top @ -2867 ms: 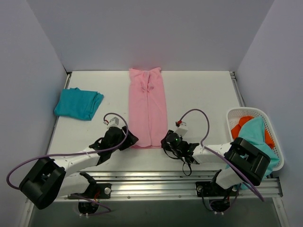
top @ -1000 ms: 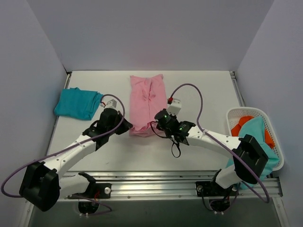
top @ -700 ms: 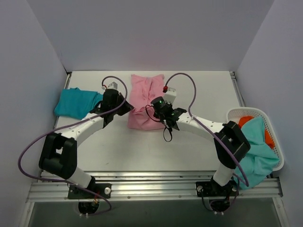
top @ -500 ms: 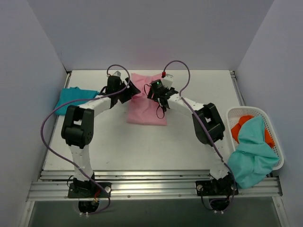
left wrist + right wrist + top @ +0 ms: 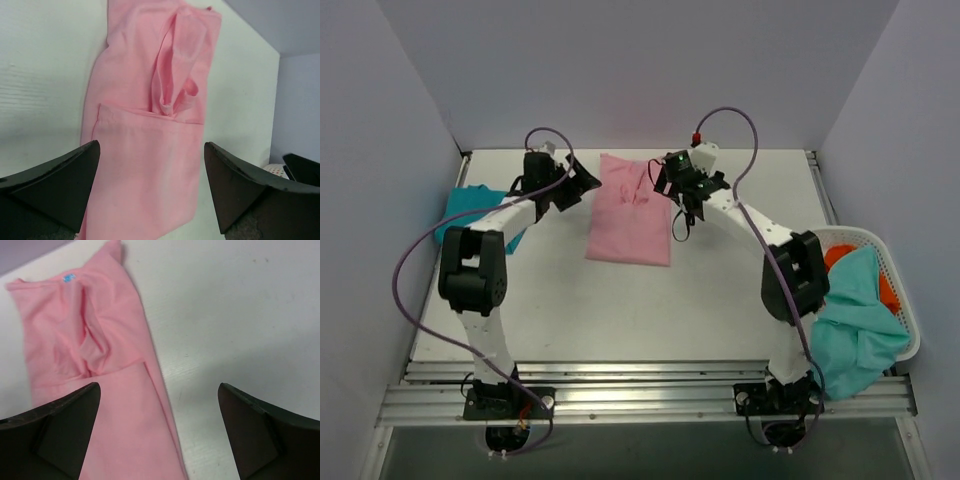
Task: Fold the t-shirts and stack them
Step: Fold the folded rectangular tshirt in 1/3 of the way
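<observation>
The left gripper (image 5: 582,181) and right gripper (image 5: 666,186) are held spread wide, gripping nothing, either side of the folded pink t-shirt (image 5: 629,220) laid on the white table (image 5: 740,290).

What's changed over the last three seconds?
Both arms carried the near hem of the pink shirt toward its far end, folding roughly a third of it over, then the left tool and right tool opened and let go. The teal shirt and basket stayed put.
</observation>
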Available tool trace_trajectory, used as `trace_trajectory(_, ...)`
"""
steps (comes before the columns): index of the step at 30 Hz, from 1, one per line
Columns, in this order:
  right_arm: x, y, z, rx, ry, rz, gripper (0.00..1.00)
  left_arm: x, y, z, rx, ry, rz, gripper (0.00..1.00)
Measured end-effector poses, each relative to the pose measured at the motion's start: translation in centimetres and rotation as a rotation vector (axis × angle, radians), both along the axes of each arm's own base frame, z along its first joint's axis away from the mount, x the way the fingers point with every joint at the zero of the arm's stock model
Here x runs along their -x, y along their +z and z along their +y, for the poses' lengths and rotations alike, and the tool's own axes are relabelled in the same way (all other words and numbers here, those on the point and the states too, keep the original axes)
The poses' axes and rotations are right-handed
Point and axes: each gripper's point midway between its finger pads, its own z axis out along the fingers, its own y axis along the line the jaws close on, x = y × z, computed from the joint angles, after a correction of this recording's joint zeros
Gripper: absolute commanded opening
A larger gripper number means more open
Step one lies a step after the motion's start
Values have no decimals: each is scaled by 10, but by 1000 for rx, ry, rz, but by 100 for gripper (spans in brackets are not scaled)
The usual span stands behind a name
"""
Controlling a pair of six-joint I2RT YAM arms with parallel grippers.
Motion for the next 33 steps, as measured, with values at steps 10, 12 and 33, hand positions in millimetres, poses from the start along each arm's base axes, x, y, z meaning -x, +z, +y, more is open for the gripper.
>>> trace_trajectory(10, 114, 11, -17, -198, 50, -125, 100, 106, 63, 44, -52, 134, -155, 94)
trace_trajectory(12, 133, -33, -13, -207, 71, -49, 100, 128, 29, 42, -58, 138, -97, 94)
trace_trajectory(33, 118, -107, 75, -371, 206, -25, 54, 131, -70, 4, 81, 139, 14, 97)
